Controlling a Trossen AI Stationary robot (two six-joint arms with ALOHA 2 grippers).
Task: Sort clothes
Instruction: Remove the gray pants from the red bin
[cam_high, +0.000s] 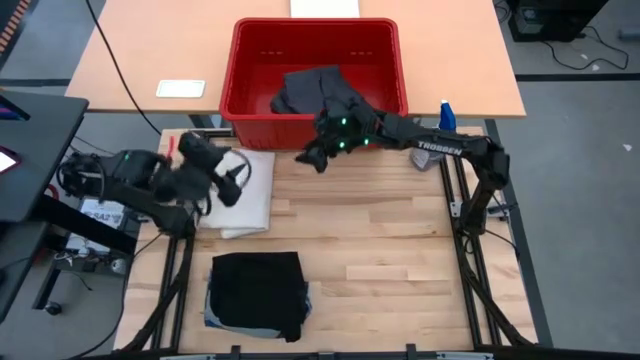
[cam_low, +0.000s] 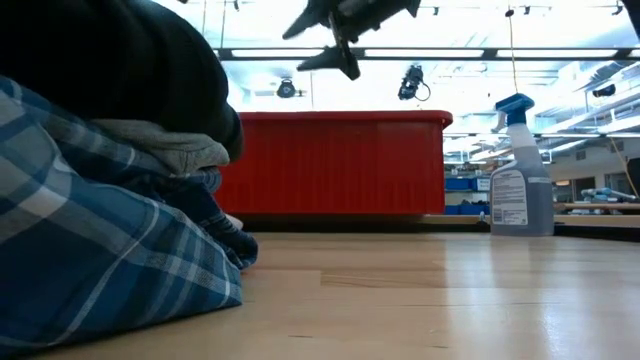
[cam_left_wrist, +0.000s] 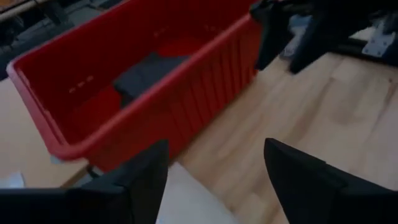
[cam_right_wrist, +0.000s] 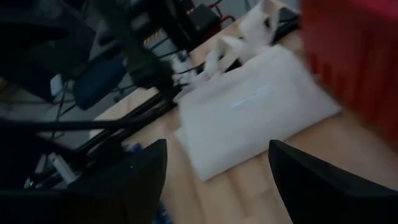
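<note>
Lying at the near edge of the wooden table (cam_high: 400, 270), a folded stack of clothes (cam_high: 258, 293) has black fabric on top and blue-and-white plaid cloth (cam_low: 90, 250) beneath. Farther back on the left, the left gripper (cam_high: 232, 182) hovers over the white tote bag (cam_high: 255, 195), fingers apart and empty. To the right, the right gripper (cam_high: 313, 158) hangs just in front of the red bin (cam_high: 315, 108), jaws parted, holding nothing. Inside the bin lies a dark grey cloth (cam_high: 308, 90). A spray bottle (cam_high: 446, 115) stands beside the bin's right.
</note>
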